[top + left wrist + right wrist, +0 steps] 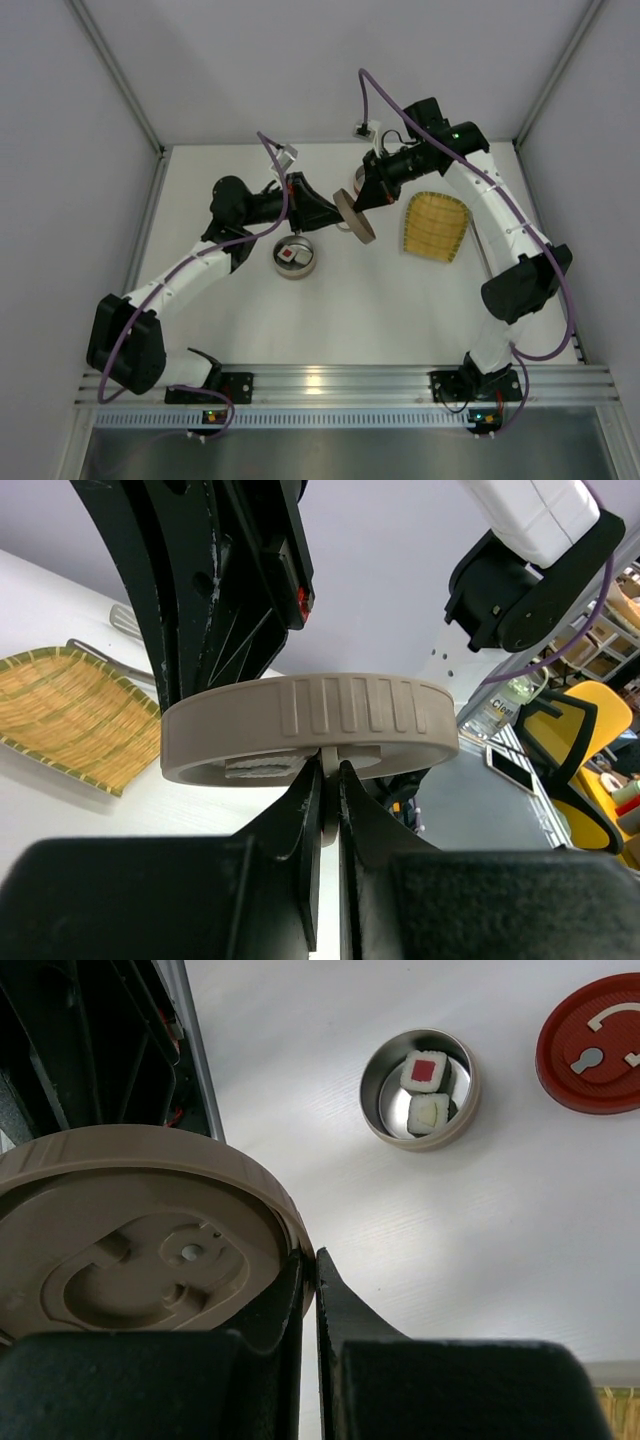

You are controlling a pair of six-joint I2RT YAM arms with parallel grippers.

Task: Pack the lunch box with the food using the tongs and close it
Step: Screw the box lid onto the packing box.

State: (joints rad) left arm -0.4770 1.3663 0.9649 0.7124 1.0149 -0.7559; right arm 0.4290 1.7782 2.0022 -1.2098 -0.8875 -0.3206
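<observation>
From above, my left gripper (338,213) and my right gripper (366,200) met at the tan lid (357,226), which was held on edge above the table (400,310). The tin (296,258) sat just left of the lid, toward the near edge. The yellow mat (435,227) lay to the lid's right.

Through my left wrist, my left fingers were pinched shut on a thin tab under the lid. The tongs (122,622) lay behind the mat.

Through my right wrist, my right fingers were clamped on the lid's rim. The food (424,1072), two pieces, sat in the tin beyond the lid, and a red disc (590,1055) lay farther right.
</observation>
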